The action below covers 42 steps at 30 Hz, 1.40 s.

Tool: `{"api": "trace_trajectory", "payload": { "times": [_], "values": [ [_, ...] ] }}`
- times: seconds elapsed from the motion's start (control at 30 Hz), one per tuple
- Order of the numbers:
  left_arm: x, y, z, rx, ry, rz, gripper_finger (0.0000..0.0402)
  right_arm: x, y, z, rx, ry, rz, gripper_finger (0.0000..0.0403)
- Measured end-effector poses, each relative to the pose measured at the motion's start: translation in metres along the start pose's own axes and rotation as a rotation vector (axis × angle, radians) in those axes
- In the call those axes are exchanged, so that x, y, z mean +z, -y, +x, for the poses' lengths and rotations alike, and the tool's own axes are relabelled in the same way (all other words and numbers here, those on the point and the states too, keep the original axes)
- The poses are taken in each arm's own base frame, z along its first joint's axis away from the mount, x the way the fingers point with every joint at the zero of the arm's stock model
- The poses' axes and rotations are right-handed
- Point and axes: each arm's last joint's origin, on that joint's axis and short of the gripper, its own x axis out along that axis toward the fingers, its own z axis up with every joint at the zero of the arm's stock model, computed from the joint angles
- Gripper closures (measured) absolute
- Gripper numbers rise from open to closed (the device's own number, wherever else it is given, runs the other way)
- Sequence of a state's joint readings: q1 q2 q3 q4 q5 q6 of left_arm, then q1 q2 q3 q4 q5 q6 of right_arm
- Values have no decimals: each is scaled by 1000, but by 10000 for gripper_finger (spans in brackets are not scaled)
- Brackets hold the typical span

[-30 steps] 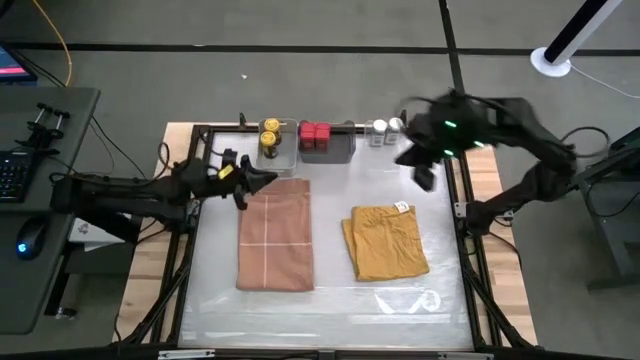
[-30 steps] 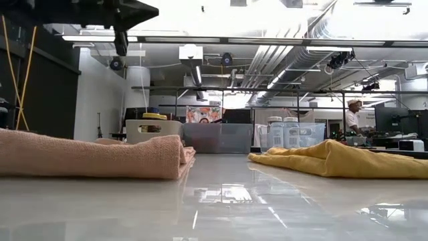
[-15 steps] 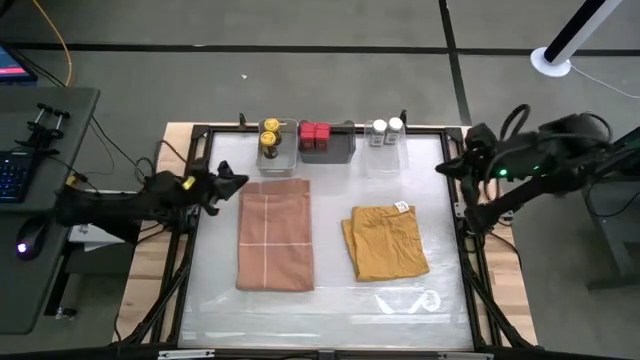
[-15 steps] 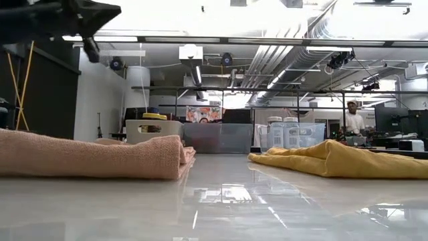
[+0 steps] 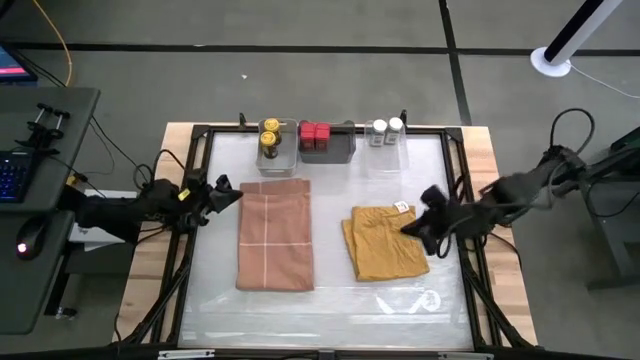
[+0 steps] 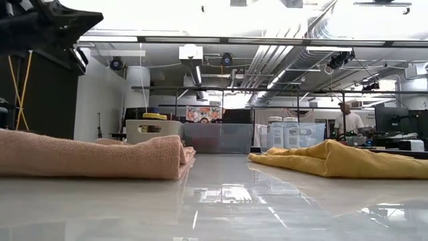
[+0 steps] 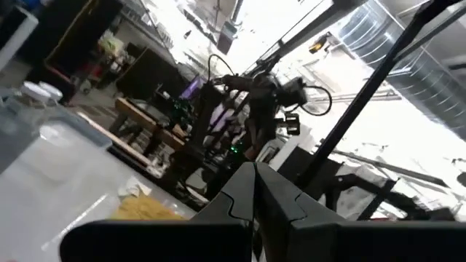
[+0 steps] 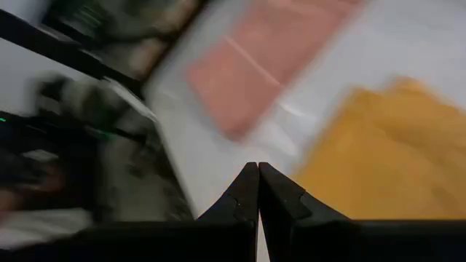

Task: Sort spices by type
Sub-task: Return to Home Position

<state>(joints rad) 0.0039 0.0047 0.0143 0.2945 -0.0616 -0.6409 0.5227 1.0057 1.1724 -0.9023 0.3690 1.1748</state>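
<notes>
Only the left arm has retracted — left gripper (image 5: 228,191) at the table's (image 5: 330,230) left edge, right gripper (image 5: 425,226) above the mustard cloth (image 5: 380,248); both jaws closed, empty. Yellow-lidded jars (image 5: 270,137), red tins (image 5: 315,132) and shakers (image 5: 386,128) sit in 3 pairs at the far edge — sorting judged complete.

Glossy white surface (image 5: 330,190) holds folded pink cloth (image 5: 275,235), folded mustard cloth (image 5: 385,243); small gray bin (image 5: 278,157), black bin (image 5: 341,146), clear bin (image 5: 385,155) along far edge.
</notes>
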Motion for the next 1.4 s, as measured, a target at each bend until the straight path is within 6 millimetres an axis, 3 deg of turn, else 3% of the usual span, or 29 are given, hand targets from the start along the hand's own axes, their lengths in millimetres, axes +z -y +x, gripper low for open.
{"api": "trace_trajectory", "payload": {
  "times": [0.17, 0.33, 0.47, 0.6, 0.87, 1.1, 1.3, 1.4],
  "values": [
    [-3, -2, 0, 20, -32, -8, 402, -17, 33, 62, 186, 177, -5, 403],
    [-4, -3, 0, 27, -41, -8, 402, -13, 80, 90, 322, 319, -109, 403],
    [-4, -3, 0, 26, -40, -8, 402, -15, 113, 94, 392, 379, -232, 403],
    [-4, -3, 0, 26, -41, -8, 402, -30, 141, 93, 461, 407, -298, 403],
    [-4, -3, 0, 26, -40, -8, 402, -55, 171, 85, 606, 556, -353, 403],
    [-4, -3, 0, 25, -41, -8, 402, -66, 191, 99, 239, 462, -526, 403],
    [-4, -3, 0, 25, -41, -8, 402, -81, 208, 108, 91, 259, -555, 402],
    [-4, -3, 0, 25, -41, -8, 402, -81, 208, 109, 94, 238, -543, 402]
  ]
}}
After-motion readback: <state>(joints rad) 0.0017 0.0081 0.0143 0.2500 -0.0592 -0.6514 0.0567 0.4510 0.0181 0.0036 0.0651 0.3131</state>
